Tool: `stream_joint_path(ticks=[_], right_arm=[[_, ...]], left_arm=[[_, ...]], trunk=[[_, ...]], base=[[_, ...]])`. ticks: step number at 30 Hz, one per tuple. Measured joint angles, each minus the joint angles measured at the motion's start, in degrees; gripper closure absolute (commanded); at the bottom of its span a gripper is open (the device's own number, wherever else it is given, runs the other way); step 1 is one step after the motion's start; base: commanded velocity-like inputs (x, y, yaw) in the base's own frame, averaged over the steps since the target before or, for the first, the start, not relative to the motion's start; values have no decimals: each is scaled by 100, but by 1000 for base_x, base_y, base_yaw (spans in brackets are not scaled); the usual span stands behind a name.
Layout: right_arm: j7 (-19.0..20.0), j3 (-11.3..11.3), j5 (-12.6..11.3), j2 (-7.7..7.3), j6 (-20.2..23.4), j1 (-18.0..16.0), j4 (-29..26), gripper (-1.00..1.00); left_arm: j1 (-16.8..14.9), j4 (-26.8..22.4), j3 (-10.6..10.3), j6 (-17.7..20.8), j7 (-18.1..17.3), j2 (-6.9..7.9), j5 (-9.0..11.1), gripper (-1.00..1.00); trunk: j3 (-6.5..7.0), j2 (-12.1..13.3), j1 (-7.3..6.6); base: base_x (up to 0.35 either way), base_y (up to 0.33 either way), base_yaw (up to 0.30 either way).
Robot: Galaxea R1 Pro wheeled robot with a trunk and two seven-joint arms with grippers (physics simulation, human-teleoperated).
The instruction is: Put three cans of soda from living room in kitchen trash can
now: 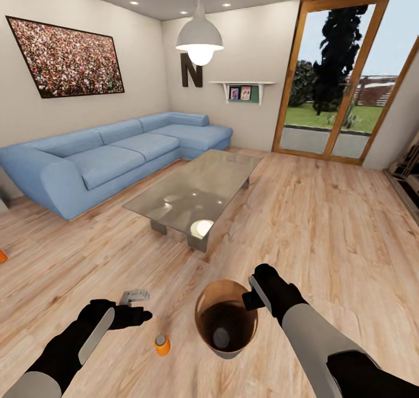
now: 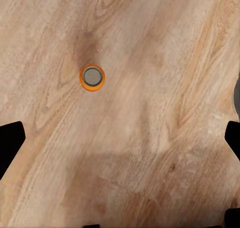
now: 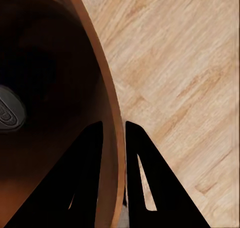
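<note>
The right gripper (image 3: 114, 153) pinches the rim of the trash can (image 1: 205, 322), 1 can already inside. The left gripper (image 2: 120, 133) is spread wide above a soda can (image 1: 162, 344) upright on the floor. Probably light, stiff, a bit slippery; grip mid-body, approx.

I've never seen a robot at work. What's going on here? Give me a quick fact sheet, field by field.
room: living room, sofa, glass table
right tool: shut on bin rim, one finger inside, one outside
bin contents: one can, grey top showing
left tool: open, above the floor
floor: upright can by the left tool; orange thing at far left, cut off
</note>
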Motion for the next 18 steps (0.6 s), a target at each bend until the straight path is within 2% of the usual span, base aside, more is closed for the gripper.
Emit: stream_joint_path(ticks=[2,6,11,18], right_arm=[[-1,6,51,2,0,4,1,100],[22,-6,-192,7,-1,3,-6,100],[1,7,21,6,3,7,0,100],[15,0,-116,7,7,7,-1,100]], left_arm=[[0,0,-1,-4,-1,1,2,-100],[1,1,-2,-8,2,-1,2,-100],[0,0,-1,-8,4,-6,-3,-100],[-1,1,-2,-31,6,-8,-10,-100]], trunk=[[0,0,0],[0,0,0],[0,0,0],[0,0,0]], base=[[176,181,0],[145,106,0],[71,53,0],[237,131,0]])
